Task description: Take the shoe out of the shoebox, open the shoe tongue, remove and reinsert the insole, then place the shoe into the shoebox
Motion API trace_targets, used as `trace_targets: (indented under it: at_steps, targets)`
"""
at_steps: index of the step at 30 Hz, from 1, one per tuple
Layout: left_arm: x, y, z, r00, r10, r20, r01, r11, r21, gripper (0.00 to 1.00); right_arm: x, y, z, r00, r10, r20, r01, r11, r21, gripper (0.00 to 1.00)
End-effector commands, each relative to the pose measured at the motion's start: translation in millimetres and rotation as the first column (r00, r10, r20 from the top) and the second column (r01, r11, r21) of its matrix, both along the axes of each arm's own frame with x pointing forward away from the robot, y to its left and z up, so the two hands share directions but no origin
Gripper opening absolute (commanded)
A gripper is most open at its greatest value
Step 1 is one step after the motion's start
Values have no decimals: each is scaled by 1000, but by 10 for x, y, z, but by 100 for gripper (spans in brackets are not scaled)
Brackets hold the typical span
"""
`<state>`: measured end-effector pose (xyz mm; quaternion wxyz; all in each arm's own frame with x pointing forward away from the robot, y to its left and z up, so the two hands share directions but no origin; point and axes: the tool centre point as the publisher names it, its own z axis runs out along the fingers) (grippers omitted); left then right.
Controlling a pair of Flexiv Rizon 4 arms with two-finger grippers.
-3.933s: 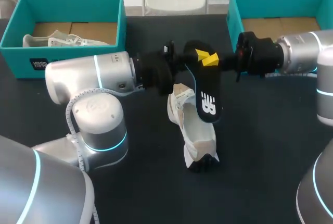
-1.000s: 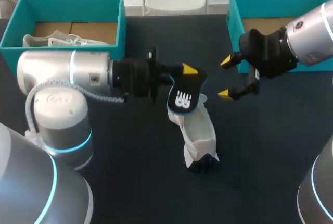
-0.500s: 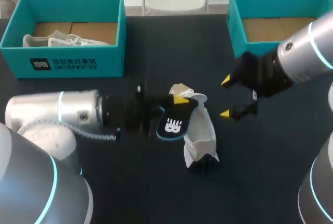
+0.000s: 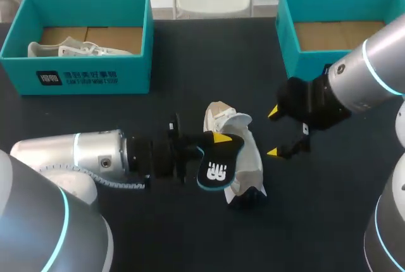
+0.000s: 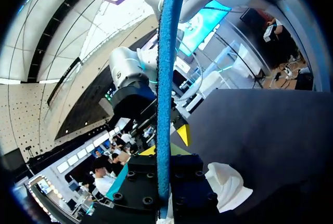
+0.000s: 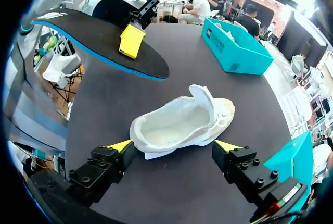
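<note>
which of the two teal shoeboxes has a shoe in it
The teal cardboard shoebox at the far left: a white sneaker lies inside. The teal shoebox at the far right shows only bare brown cardboard floor.

We count two teal shoeboxes (image 4: 95, 79) (image 4: 304, 63), two white shoes (image 4: 69, 49) (image 4: 253, 164), one black insole (image 4: 218, 166) with a blue edge, and two grippers (image 4: 220, 140) (image 4: 273, 133) with yellow tips.

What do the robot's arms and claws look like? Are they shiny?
Yes! The left arm and right arm are fat, shiny silver tubes with glowing blue rings and black wrists. A curly grey cable runs along the left one. The left claw and right claw each have two black fingers with bright yellow tips.
</note>
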<state>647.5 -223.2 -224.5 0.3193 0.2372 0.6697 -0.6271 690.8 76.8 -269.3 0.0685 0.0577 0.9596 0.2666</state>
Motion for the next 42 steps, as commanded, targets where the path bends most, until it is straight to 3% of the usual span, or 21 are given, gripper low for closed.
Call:
trace_targets:
  at_steps: [1,7,11,17,23,32,42]
  targets:
    - [-6,-16,-7,1000,4,1,-4,1000,-1,0,7,34,-5,1000,-2,-1,2,1000,-7,100]
    - [-6,-16,-7,1000,4,1,-4,1000,-1,0,7,34,-5,1000,-2,-1,2,1000,-7,100]
    - [-15,-126,-121,999,-28,20,28,1000,0,0,38,-33,-168,996,53,68,-48,996,-71,100]
    - [-13,-214,-289,999,-37,28,37,999,16,0,74,-129,-342,991,90,94,-81,992,-93,100]
    - [-35,-237,-377,999,-35,5,35,999,28,0,158,-101,-478,975,193,113,-179,976,-120,100]
    - [-25,-228,-409,1000,-16,-9,17,999,35,0,227,-25,-655,957,249,151,-236,967,-97,100]
    - [-26,-309,-424,1000,-22,-22,23,999,46,0,256,30,-707,960,251,124,-236,964,-124,100]
